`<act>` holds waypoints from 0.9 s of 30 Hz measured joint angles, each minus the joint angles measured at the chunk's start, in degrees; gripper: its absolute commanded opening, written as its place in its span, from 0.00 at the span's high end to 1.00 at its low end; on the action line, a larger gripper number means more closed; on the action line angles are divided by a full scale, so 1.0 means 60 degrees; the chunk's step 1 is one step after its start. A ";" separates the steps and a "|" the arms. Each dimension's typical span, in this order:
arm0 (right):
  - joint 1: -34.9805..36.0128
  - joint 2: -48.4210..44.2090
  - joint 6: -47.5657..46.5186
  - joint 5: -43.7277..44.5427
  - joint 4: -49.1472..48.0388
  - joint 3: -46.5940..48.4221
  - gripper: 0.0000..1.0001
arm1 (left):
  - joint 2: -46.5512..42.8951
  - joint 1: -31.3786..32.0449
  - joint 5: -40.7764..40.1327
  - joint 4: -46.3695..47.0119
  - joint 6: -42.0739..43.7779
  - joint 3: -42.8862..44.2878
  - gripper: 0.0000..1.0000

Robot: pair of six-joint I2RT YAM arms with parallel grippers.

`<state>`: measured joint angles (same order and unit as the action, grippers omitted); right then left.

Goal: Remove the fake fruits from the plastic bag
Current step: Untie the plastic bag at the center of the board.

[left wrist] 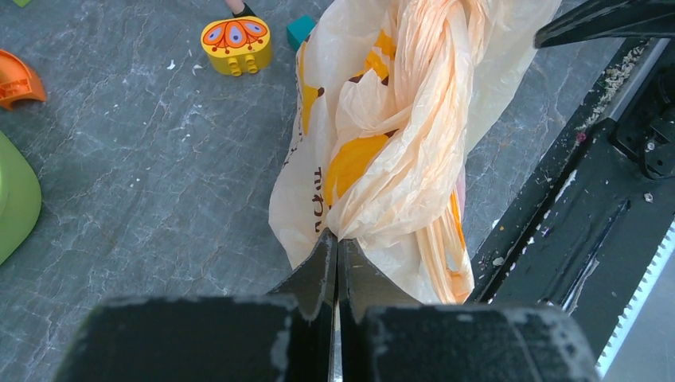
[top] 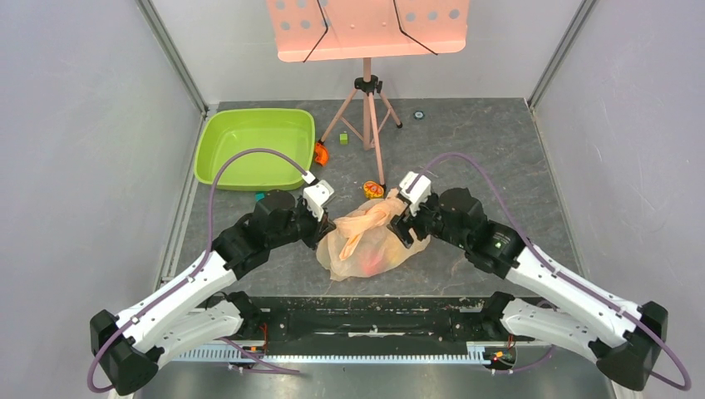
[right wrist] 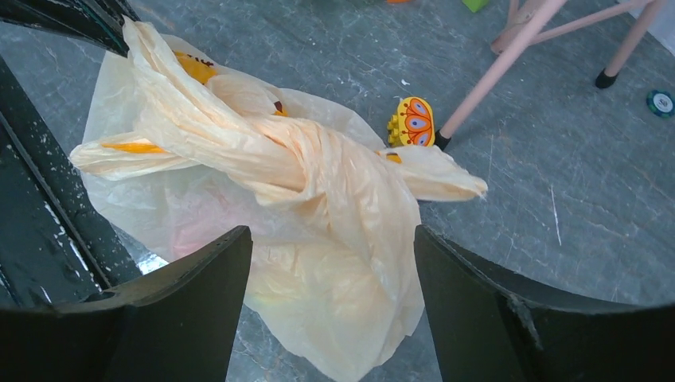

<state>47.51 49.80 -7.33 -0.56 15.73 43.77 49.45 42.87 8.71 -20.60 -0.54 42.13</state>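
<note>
The task looks barely begun: the plastic bag point(top: 370, 245) lies on the worktop point(top: 499, 158) between the 2 hands, its neck and handle loops twisted into 1 rope, and no fruit lies outside it. The fake fruits point(top: 374, 263) show only as a reddish blur through the film, low in the bag on the side nearer the arm bases; I cannot tell how many there are. The left hand point(left wrist: 336, 239) has its fingers pressed together, and a fold of the bag's edge seems to be nipped right at their tips. The right hand point(right wrist: 330, 239) is spread wide and holds nothing, with the bag's bulging side lying between and just beyond its 2 fingers. As I judge it, everything is left to do: untwist and open the neck, then lift each fruit out. A yellow toy block point(left wrist: 236, 36) sits beyond the bag from the left hand.
</note>
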 measured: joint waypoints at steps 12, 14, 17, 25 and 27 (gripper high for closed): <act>0.0000 0.1832 -0.1177 -0.0255 0.0499 0.1056 0.24 | -0.0127 0.0000 0.0073 0.0007 0.0211 -0.0011 0.98; 0.0000 0.1993 -0.1290 -0.0164 0.0495 0.1129 0.25 | -0.0186 0.0000 0.0073 -0.0007 0.0244 -0.0040 0.98; 0.0000 0.2120 -0.1406 -0.0117 0.0503 0.1209 0.24 | -0.0197 0.0000 0.0069 -0.0018 0.0248 -0.0055 0.98; 0.0000 0.2138 -0.1734 -0.0171 0.0492 0.1821 0.23 | -0.0200 0.0000 0.0066 -0.0051 0.0273 -0.0055 0.98; 0.0000 0.2142 -0.1785 -0.0211 0.0488 0.1927 0.24 | -0.0200 0.0000 0.0066 -0.0047 0.0277 -0.0055 0.98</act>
<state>47.51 62.65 -18.04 -1.83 18.65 55.33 48.25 42.87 9.10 -20.88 1.13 41.80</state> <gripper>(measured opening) 0.765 0.029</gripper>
